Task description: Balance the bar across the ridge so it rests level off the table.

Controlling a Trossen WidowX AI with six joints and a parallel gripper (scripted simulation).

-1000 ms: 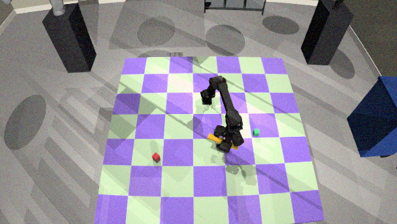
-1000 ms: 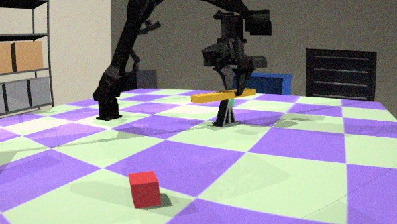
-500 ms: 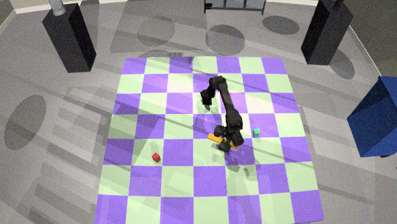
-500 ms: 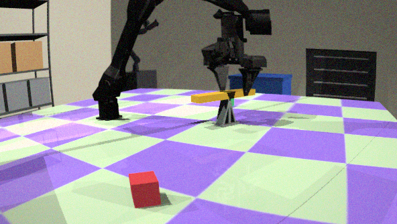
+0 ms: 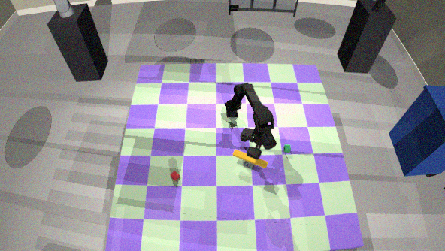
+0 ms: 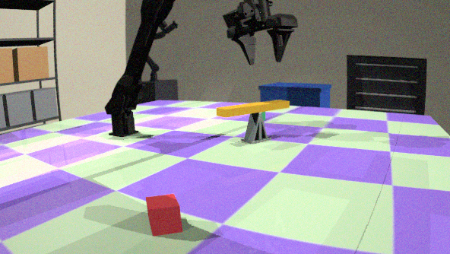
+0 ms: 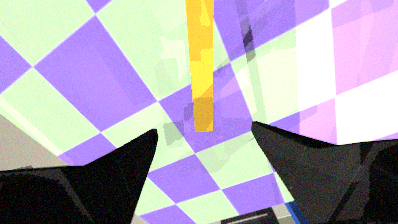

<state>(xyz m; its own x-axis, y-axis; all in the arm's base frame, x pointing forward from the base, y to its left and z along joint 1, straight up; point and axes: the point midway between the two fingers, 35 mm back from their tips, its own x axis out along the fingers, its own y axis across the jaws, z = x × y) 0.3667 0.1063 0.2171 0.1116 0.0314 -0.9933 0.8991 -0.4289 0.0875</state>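
The yellow-orange bar (image 5: 240, 155) (image 6: 237, 109) (image 7: 201, 75) lies across the top of the grey ridge (image 6: 255, 129). Both its ends are off the table, and it looks about level in the exterior view. The ridge stands upright on the checkered table top and is mostly hidden under the bar in the top view. My gripper (image 6: 264, 63) (image 7: 205, 129) is open and empty, well above the bar and not touching it. In the wrist view the near end of the bar shows between and beyond the spread fingertips.
A red cube (image 5: 175, 176) (image 6: 164, 214) lies on the checkered table top (image 5: 234, 203) (image 6: 228, 171), away from the ridge. A small green cube (image 5: 287, 148) (image 6: 263, 115) is near the ridge, partly hidden behind it in the exterior view. The arm's base (image 6: 123, 123) stands left of the ridge there.
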